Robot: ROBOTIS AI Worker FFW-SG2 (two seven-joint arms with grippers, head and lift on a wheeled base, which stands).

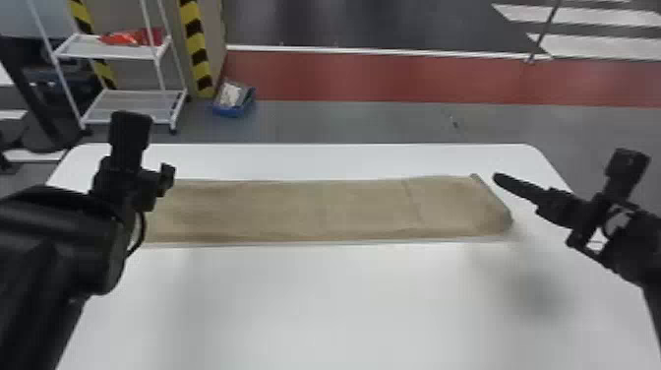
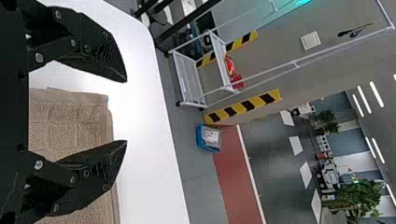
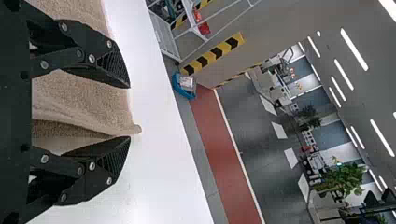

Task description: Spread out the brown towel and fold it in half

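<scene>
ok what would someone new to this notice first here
Probably the brown towel, a long band stretched across the white table. Next, the two black claws: the left by the towel's left end, the right by its right end, both open.

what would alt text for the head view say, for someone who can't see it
A brown towel lies in a long strip from left to right on a white table, its left end hidden behind the robot's black left arm. The black right arm is beyond its right end. A white shelf rack stands behind.
</scene>
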